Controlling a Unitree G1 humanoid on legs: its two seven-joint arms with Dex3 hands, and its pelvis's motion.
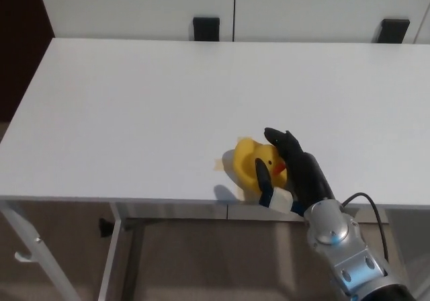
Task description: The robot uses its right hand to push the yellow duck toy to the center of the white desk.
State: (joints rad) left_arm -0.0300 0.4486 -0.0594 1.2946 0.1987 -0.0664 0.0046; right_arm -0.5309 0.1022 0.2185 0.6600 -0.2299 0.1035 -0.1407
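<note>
Nearest, the robot's black right hand (290,168) was cupped against the small yellow rubber duck toy (256,163) — thumb on its near side, fingers along its right, contact for pushing, not lifting. The duck sat over a tan tape cross (222,164) near the front edge of the white desk (134,99). Left hand not visible.

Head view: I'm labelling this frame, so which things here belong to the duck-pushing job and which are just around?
Part of the job:
yellow duck toy
right hand, against the duck
white desk
tape cross, mostly covered by the duck

Just around:
two black brackets behind the desk
white cabinet fronts
</note>
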